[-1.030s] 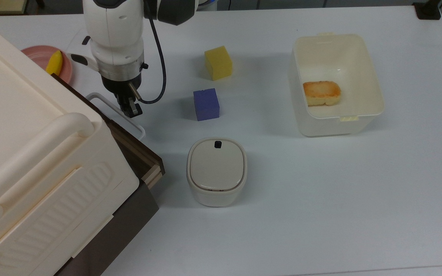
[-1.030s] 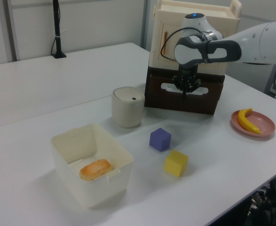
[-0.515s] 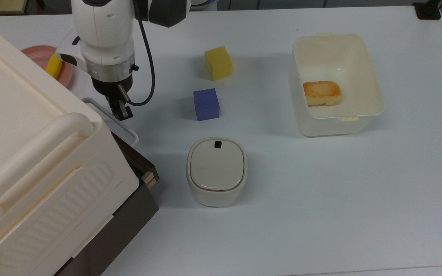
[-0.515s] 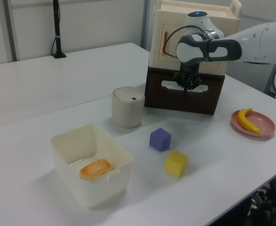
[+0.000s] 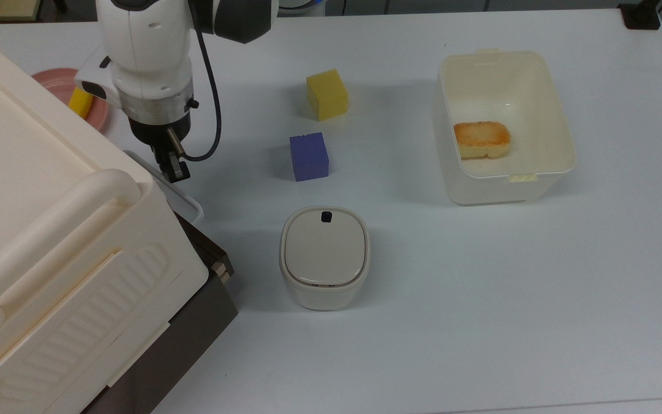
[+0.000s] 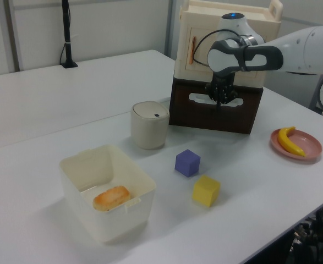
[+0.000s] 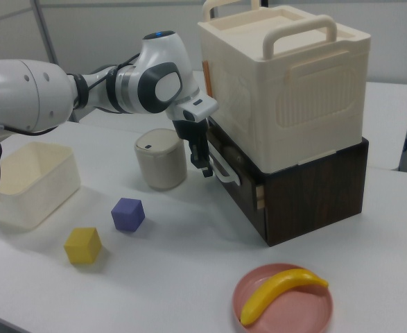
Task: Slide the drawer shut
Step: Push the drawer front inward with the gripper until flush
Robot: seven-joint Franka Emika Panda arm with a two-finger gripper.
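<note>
White tabletop (image 5: 480, 299); dark-brown drawer (image 7: 241, 182), white loop handle, gripper (image 7: 204, 164) clenched against it.

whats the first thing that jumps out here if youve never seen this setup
The big cream cabinet stacked on a dark-brown base, with the gripper right at the drawer and its white loop handle. After that, the bright things on the white table: a banana on a pink plate, a yellow block and a purple block.

Broad white table (image 5: 480, 322) before pale panelled wall (image 6: 34, 27)
</note>
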